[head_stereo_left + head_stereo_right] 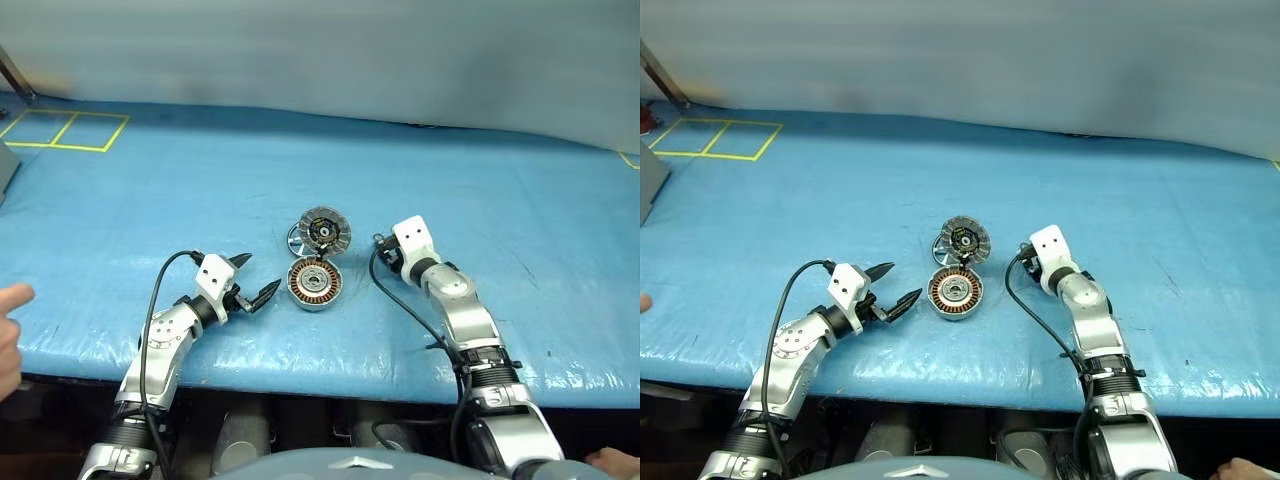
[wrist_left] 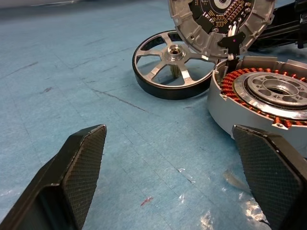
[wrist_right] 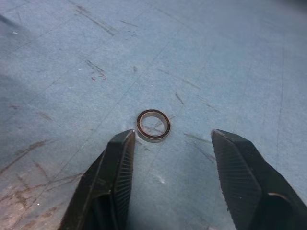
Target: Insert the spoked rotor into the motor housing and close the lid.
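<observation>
Two halves sit hinged apart on the blue table (image 1: 480, 180): the motor housing (image 1: 315, 284) lies face up with copper windings ringing its inside, and the lid (image 1: 326, 231) stands tilted up behind it. The spoked rotor (image 2: 169, 64) rests tilted on the mat just beside the lid, outside the housing. Left gripper (image 1: 254, 284) hangs spread wide, empty, near the housing. Right gripper (image 3: 170, 158) is parted over a small dark ring (image 3: 153, 125), gripping nothing. A person's hand (image 1: 10, 335) shows at the left edge.

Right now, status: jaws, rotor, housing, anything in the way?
Both jaws open, empty. Spoked rotor tilted on mat behind motor housing, not inserted. Lid open. Small ring ahead of right gripper.
</observation>
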{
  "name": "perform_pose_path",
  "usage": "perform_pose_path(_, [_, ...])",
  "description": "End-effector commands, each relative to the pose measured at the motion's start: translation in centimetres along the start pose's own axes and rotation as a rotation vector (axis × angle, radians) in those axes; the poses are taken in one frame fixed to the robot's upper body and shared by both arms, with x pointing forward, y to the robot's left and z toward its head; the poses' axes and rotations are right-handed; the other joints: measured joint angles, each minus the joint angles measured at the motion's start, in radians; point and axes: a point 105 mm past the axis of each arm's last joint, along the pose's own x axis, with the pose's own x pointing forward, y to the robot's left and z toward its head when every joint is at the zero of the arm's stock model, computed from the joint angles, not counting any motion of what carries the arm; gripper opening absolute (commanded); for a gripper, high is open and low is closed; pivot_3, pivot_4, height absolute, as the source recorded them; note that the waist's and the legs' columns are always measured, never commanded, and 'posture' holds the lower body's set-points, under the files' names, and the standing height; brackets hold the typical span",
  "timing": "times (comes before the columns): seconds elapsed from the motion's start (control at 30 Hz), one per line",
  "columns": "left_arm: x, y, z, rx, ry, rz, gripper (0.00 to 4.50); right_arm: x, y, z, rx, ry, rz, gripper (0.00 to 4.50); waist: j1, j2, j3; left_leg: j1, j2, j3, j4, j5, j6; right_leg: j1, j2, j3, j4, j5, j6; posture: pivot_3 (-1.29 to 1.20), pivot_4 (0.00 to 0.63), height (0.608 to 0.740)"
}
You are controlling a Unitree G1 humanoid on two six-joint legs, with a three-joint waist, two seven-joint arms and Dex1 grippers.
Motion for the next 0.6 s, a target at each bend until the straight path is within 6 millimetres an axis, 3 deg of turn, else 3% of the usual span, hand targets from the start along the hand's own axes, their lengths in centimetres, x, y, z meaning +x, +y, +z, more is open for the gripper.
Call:
perform_pose_path(0.03, [-0.1, 0.3, 0.7, 0.035, -0.018, 0.009, 4.5, 0.6, 0.7, -0.1, 0.049, -0.002, 0.029, 2.99, -0.006, 0.0, 0.0, 0.001, 0.0, 0.0, 0.0, 0.0, 0.0, 0.001, 0.0, 0.0, 0.0, 0.0, 0.0, 0.0, 0.15, 0.74])
perform_pose_path(0.37, [-0.2, 0.6, 0.6, 0.04, -0.013, 0.025, 4.5, 1.8, 2.7, -1.4, 0.19, 0.05, 0.123, 2.99, -0.015, 0.0, 0.0, 0.005, 0.001, 0.0, -0.001, -0.001, -0.001, 0.004, 0.0, 0.002, 0.0, 0.0, 0.0, 0.0, 0.15, 0.74])
perform_pose_path(0.47, [-0.2, 0.6, 0.7, 0.04, -0.013, 0.027, 4.5, 1.9, 2.8, -2.0, 0.206, 0.084, 0.122, 2.37, -0.017, 0.0, 0.0, 0.006, 0.001, 0.0, -0.001, -0.002, -0.004, 0.005, 0.0, 0.003, 0.0, 0.0, 0.0, 0.0, 0.15, 0.74])
perform_pose_path(0.6, [-0.3, 0.6, 0.6, 0.039, -0.014, 0.029, 4.5, 1.5, 2.6, -2.5, 0.204, 0.102, 0.111, 1.09, -0.015, 0.0, -0.001, 0.01, 0.001, 0.0, -0.001, -0.003, -0.005, 0.006, -0.001, 0.002, -0.001, 0.0, 0.0, 0.0, 0.15, 0.74])
